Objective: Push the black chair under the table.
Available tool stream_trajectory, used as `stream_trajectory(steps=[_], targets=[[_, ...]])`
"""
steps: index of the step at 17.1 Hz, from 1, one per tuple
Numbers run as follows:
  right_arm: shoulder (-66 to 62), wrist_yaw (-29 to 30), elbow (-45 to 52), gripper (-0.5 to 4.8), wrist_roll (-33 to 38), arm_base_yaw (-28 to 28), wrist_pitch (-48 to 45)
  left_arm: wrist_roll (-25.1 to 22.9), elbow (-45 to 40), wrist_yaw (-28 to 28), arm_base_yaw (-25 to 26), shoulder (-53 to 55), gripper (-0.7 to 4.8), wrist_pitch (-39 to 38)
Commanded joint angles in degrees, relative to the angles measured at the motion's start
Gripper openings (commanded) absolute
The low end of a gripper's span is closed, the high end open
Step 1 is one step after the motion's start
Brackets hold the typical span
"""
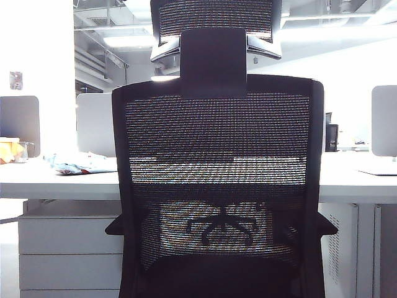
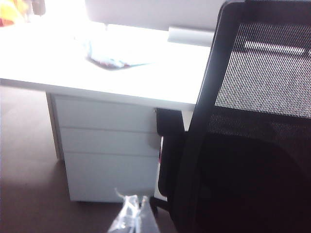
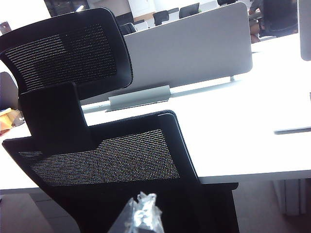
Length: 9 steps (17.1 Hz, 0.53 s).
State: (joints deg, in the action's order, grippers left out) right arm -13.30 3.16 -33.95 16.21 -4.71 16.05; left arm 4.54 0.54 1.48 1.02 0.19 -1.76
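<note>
We list the tabletop (image 1: 56, 180) first: long, white, thick-edged, running across the middle of the exterior view, with a white drawer unit (image 1: 68, 254) beneath it at lower left.

Next, the black chair (image 1: 217, 186): it fills the centre of the exterior view, its mesh back facing the camera, headrest at upper centre, armrests level with the tabletop's underside. The tabletop edge shows through the mesh, so the chair stands in front of the tabletop; we cannot tell how far the seat reaches under it.

Grey partition panels (image 1: 96, 124) stand upright on the tabletop behind.

A crumpled blue-white item (image 1: 77, 166) lies on the tabletop at left.

Left tool (image 2: 132, 218): low, beside the chair's frame; right tool (image 3: 140, 213): behind the chair back. Both show only pale, blurred tips, both are shut, and we cannot tell whether they touch the chair
</note>
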Motion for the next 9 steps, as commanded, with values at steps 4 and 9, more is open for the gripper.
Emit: stream_trajectory(steps=[4, 9], targets=[[0.0, 0.0, -0.2, 0.00, -0.2, 0.0, -0.7, -1.1, 0.0, 0.2, 0.0, 0.0, -0.05, 1.1], [0.0, -0.1, -0.2, 0.00, -0.2, 0.0, -0.7, -1.6, 0.0, 0.2, 0.0, 0.0, -0.05, 1.0]])
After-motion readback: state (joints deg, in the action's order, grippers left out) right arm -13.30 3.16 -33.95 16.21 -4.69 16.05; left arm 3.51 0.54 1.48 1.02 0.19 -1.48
